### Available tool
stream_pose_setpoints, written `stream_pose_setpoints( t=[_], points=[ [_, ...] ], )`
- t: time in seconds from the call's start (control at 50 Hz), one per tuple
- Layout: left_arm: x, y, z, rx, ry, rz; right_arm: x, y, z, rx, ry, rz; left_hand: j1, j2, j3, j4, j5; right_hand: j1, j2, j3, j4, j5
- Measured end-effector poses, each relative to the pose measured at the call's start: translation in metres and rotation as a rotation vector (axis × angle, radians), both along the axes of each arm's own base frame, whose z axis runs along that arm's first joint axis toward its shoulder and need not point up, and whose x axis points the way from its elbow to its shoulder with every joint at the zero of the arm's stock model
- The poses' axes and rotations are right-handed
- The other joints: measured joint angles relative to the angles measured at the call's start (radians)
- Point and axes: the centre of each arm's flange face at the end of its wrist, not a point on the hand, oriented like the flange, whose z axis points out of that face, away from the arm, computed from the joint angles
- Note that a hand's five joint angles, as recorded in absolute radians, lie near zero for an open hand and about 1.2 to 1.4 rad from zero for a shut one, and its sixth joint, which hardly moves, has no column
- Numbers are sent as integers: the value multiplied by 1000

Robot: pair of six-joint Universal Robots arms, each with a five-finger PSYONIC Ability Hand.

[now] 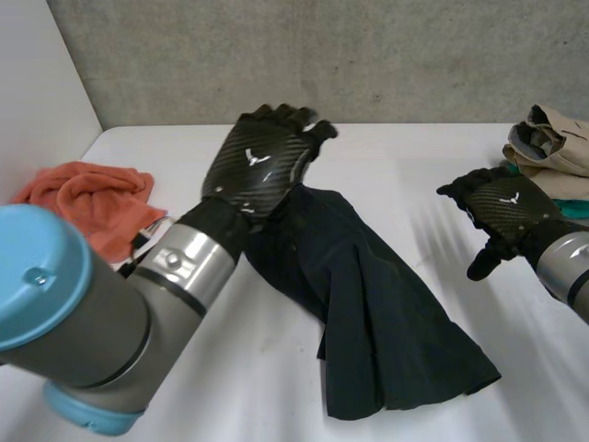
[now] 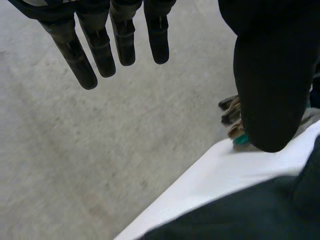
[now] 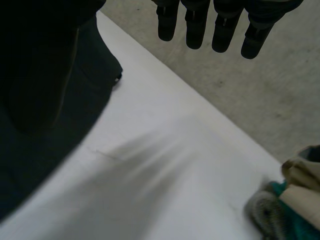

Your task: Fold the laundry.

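Observation:
A dark navy cloth (image 1: 386, 313) lies spread on the white table (image 1: 442, 147), running from the middle toward the front right. My left hand (image 1: 262, 157) hovers over the cloth's far end. Its fingers (image 2: 100, 45) are straight and apart from the thumb (image 2: 270, 75), with nothing between them; the cloth (image 2: 225, 215) lies below the palm. My right hand (image 1: 506, 204) floats to the right of the cloth, off it, fingers (image 3: 195, 25) straight and empty. The cloth's edge (image 3: 95, 75) lies beside that hand's thumb.
A crumpled orange cloth (image 1: 87, 198) lies at the table's left side near my left arm. A pile of folded beige and teal clothes (image 1: 552, 138) sits at the back right corner, also beyond my right hand (image 3: 295, 200). A grey wall stands behind the table.

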Motion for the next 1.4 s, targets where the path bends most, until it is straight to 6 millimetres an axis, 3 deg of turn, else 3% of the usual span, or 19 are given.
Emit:
stream_pose_setpoints(
  t=[0.14,0.3,0.46,0.64,0.74,0.76,0.8,0.86,0.9,1.02,1.12,1.16,1.32,1.4],
  points=[
    [18,4,-22,87,-62,72,2,-3,18,102,-18,8,0,0,0,0,0,0,0,0,0,0],
    [16,28,-42,150,-121,28,13,-18,13,74,76,73,0,0,0,0,0,0,0,0,0,0],
    [-12,76,-51,128,-134,-130,50,-30,-12,-18,236,279,0,0,0,0,0,0,0,0,0,0],
    [-44,99,-71,34,-209,-221,88,-39,-48,-41,230,507,16,16,13,15,28,0,0,0,0,0],
    [-56,98,-88,-7,-288,-214,103,-43,-68,-30,219,560,305,307,296,292,306,0,0,0,0,0],
    [-57,97,-94,-12,-312,-199,106,-44,-73,-26,218,567,649,602,585,601,606,18,22,22,21,21],
    [-57,93,-99,-17,-338,-174,109,-46,-79,-24,217,573,772,752,733,738,741,260,263,262,256,240],
    [-54,87,-103,-24,-367,-121,114,-52,-84,-38,214,572,800,856,830,856,843,772,823,804,798,718],
    [-52,83,-98,-36,-360,-87,115,-56,-82,-61,207,562,800,862,842,866,848,887,953,937,933,859],
    [-37,55,-50,-100,-264,40,111,-64,-47,-121,130,464,800,864,847,866,867,895,970,977,982,917],
    [-16,23,-8,-168,-188,149,98,-50,6,-138,30,356,800,865,847,867,867,895,970,977,982,931],
    [-9,12,0,-185,-180,178,93,-41,15,-123,10,333,800,865,847,867,867,895,970,977,983,935],
    [19,-38,5,-223,-214,225,74,-1,22,41,-38,196,800,867,851,867,867,895,970,982,985,937],
    [33,-66,-5,-214,-241,244,80,18,19,121,-94,157,800,868,852,870,867,895,970,982,986,938]
  ],
)
